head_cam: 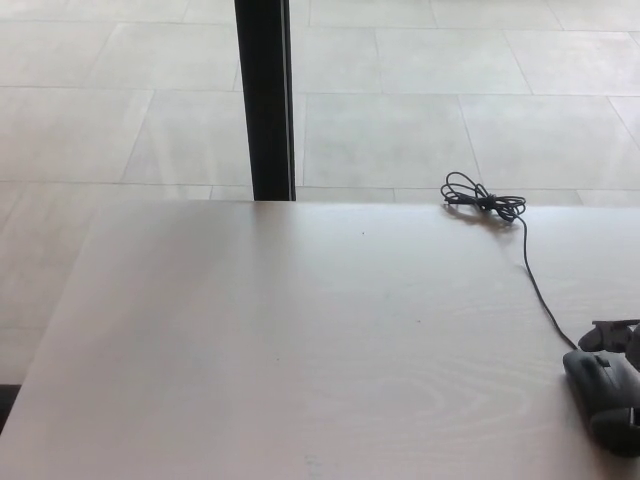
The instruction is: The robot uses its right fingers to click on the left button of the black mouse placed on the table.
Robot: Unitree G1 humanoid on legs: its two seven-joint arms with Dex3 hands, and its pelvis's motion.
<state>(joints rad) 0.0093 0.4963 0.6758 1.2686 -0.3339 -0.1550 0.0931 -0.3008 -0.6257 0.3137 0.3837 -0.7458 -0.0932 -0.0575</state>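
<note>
Here black mouse (604, 399) at table (300, 350) right edge; right fingers (615, 335) at it; spread unclear.

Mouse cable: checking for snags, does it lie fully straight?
No, the cable ends in a tied coil near the far edge of the table.

the desk (300, 350) is pale whitish wood with faint grain. the mouse (603, 398) and its cable (530, 265) are black. the floor (420, 110) has light grey tiles; the post (265, 100) is black.

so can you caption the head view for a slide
Black wired mouse at the right edge of a pale wooden table, its cable bundled near the far edge, robot's right hand partly visible beside it.
</note>
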